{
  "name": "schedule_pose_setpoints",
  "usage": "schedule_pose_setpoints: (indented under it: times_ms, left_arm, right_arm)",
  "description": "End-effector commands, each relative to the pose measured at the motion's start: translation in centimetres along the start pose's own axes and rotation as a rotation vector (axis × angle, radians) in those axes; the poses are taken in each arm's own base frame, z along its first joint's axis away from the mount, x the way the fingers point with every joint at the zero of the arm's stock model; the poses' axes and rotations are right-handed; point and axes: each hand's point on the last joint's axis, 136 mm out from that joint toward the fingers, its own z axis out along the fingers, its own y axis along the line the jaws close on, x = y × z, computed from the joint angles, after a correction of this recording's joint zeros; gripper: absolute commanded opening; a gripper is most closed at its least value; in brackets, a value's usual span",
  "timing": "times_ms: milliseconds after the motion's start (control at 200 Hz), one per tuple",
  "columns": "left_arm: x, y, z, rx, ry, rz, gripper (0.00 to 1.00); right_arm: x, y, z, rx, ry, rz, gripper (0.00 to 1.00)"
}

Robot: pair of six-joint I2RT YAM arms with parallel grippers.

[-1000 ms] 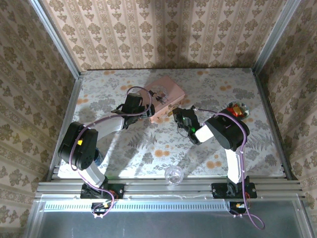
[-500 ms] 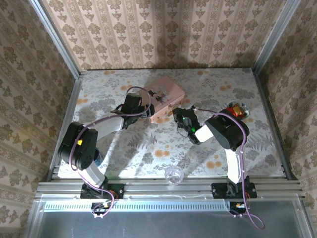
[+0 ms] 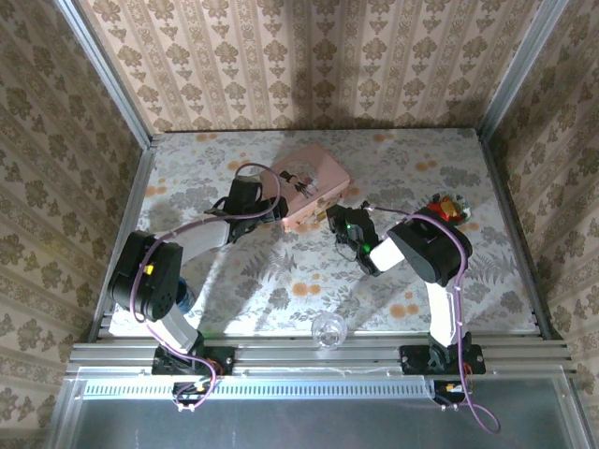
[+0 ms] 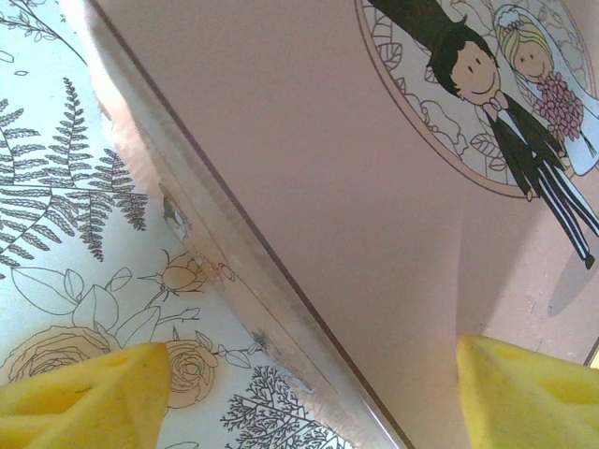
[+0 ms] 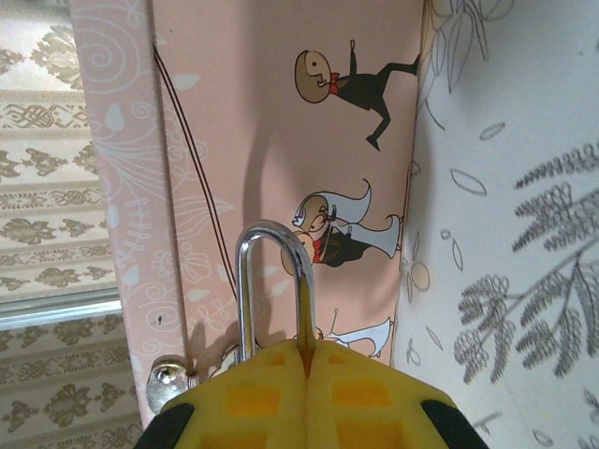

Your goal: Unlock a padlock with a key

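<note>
Apparently clamping the padlock [image 5: 245, 299] by its body in the tight-closed right gripper [image 5: 304, 365] at the side of the pink box [image 4: 374, 187], shackle arching free, while straddling the box's edge with the wide-spread left gripper [image 4: 309, 393], likely bracing it for unlocking.

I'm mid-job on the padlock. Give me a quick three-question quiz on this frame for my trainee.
1. True or false: the right gripper is shut, with the padlock shackle sticking out past its pads.
2. The left gripper is: A) open, one finger over the table and one over the pink box; B) shut on a key; C) shut on a spoon.
3. Where does the glass ball sit?

Key: 1 true. 2 A. 3 At the table's near edge, roughly midway between the two arms.
</note>
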Motion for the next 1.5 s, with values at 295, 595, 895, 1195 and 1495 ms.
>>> schedule_pose_setpoints:
  times_ms: [295, 595, 895, 1195, 1495]
  left_arm:
    - [4.6, 6.8, -0.1, -0.234, 0.165, -0.016, 0.75]
    - [3.0, 6.2, -1.2, -0.229, 0.122, -0.030, 0.81]
    - [-0.5, 2.6, -4.1, -0.146, -0.002, -0.055, 1.00]
    - [1.9, 0.5, -0.2, -0.116, 0.105, -0.007, 0.97]
    - [3.9, 3.4, 0.5, -0.185, 0.151, -0.033, 0.78]
  right_arm:
    - [-0.2, -2.5, -2.2, 0.085, -0.045, -0.033, 0.00]
    - [0.4, -3.4, -2.9, 0.094, -0.041, -0.025, 0.00]
    - [0.6, -3.0, -2.9, 0.082, -0.042, -0.024, 0.00]
    - [0.5, -3.6, -3.1, 0.084, -0.047, -0.013, 0.00]
    - [-0.1, -3.9, -2.9, 0.082, -0.068, -0.007, 0.00]
